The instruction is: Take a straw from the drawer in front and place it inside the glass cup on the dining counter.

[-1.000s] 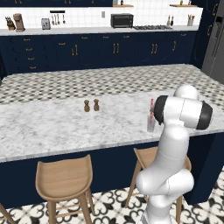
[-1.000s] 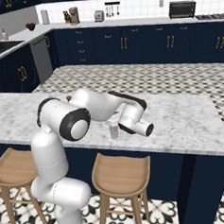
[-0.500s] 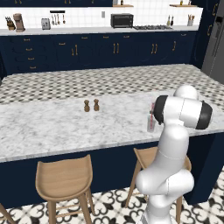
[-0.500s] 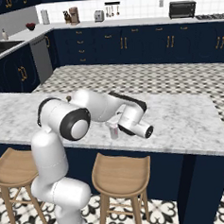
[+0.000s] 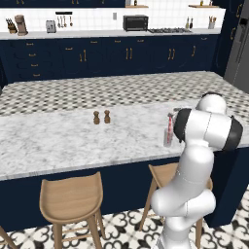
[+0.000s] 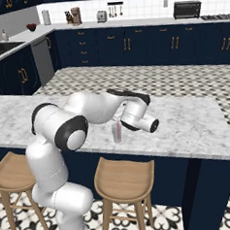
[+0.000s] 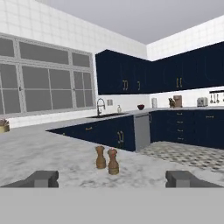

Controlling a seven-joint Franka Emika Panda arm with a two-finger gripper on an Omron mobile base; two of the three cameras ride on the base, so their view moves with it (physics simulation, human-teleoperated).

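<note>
Straw (image 5: pixel 168 127) stands in glass cup (image 5: pixel 168 138) on dining counter (image 5: pixel 58 141), at 3 o'clock from brown shakers (image 5: pixel 101 117). Judged light, stiff, thin, slippery; pinch mid-shaft if grasped, gently beside fragile-looking glass. Gripper (image 7: pixel 112 178): fingertips (image 7: pixel 41 178) spread wide, nothing between them, touching nothing; shakers at its 12 o'clock.

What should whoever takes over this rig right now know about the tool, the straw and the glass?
Tool: open, fingertips wide apart, holding nothing, level over the dining counter.
Straw: standing in the glass cup, top poking above the rim, near the counter's front edge beside the arm.
Salt and pepper shakers: further along the counter, untouched.
Done: nothing yet; straw not grasped so far.
Left: probably grasp the straw without bumping the glass.
</note>
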